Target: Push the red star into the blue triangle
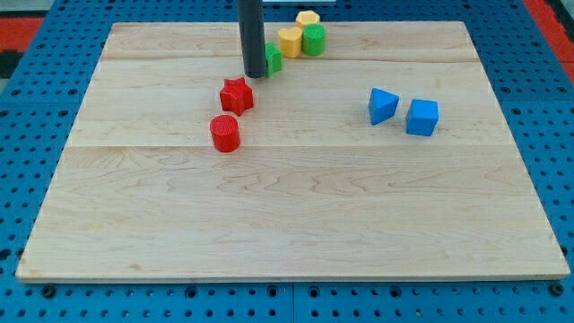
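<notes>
The red star point(237, 95) lies left of the board's middle, toward the view's top. The blue triangle point(382, 105) lies well to its right. My tip point(255, 74) rests on the board just above and slightly right of the red star, close to it with a small gap, and partly hides a green block point(273, 57) behind it.
A red cylinder point(225, 133) sits just below-left of the star. A blue cube point(422, 117) sits right next to the triangle. Two yellow blocks point(290, 41) point(308, 18) and a green cylinder point(314, 39) cluster near the board's top edge. The wooden board point(296, 206) lies on a blue pegboard.
</notes>
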`<move>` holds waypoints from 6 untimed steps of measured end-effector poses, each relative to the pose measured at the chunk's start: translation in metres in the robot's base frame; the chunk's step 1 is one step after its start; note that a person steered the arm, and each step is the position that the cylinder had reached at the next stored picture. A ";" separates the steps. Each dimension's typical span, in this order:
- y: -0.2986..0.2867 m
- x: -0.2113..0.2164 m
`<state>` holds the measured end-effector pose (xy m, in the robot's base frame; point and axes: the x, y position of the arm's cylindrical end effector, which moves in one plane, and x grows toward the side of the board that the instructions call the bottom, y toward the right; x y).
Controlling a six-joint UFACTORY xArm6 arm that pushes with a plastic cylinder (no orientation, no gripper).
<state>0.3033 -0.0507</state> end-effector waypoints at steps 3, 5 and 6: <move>-0.036 0.028; -0.080 0.069; -0.031 0.065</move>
